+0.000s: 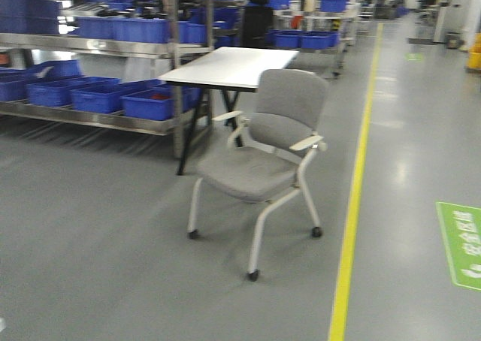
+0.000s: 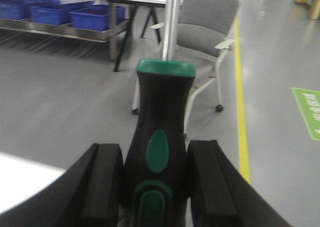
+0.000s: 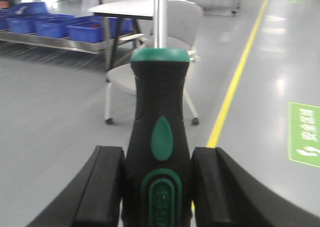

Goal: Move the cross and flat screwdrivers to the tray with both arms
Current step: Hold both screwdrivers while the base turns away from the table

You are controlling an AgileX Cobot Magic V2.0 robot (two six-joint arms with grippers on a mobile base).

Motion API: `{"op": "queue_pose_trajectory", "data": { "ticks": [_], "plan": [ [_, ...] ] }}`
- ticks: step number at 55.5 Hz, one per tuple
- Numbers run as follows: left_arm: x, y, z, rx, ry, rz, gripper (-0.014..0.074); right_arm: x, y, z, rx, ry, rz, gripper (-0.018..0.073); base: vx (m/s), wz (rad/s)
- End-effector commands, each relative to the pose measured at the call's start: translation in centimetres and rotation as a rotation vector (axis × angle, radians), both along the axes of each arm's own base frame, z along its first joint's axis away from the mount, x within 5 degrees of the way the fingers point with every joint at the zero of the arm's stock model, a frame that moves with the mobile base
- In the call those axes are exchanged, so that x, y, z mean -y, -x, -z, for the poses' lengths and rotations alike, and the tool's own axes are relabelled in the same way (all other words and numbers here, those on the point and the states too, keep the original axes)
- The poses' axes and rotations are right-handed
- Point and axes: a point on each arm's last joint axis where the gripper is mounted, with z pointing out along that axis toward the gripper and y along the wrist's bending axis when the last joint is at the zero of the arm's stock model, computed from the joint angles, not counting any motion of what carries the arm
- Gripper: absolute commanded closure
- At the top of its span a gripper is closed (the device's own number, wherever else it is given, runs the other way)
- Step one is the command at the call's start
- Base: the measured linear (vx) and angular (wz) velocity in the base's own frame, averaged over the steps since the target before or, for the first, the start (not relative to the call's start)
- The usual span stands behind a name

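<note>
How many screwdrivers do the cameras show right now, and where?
2. One screwdriver is clamped in the left gripper, the other screwdriver likewise in the right gripper, shafts pointing away from the cameras. The front view shows none; others may lie out of frame.

My left pincer (image 2: 156,184) holds the left screwdriver (image 2: 161,137). It has a black handle with a green collar on top, a green oval on its face and a green-rimmed inlay lower down. Its thin silver shaft runs straight up out of view. My black pads press both sides of the handle. My right pincer (image 3: 157,187) clamps the right screwdriver (image 3: 161,132), alike in look and pose, upright between the pads. Both tips are hidden, so I cannot tell cross from flat.
</note>
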Motion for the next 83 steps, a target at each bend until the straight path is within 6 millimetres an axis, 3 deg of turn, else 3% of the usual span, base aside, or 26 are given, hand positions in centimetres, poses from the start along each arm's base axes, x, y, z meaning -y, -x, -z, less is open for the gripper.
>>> {"op": "queue_pose_trajectory", "data": {
  "ticks": [1, 35, 83],
  "plan": [
    [0.24, -0.16, -1.49, 0.106, 0.019, 0.022, 0.0594, -0.08, -0.04, -1.75, 0.117, 0.009, -0.012, 0.0567, 0.31, -0.60],
    [0.24, -0.16, -1.49, 0.106, 0.019, 0.022, 0.0594, -0.08, -0.04, -1.75, 0.116, 0.009, -0.012, 0.0567, 0.42, -0.19],
    [0.24, -0.16, -1.49, 0.106, 0.019, 0.022, 0.0594, -0.06, -0.04, -1.68, 0.109, 0.009, -0.010, 0.0567, 0.55, 0.38]
  ]
}}
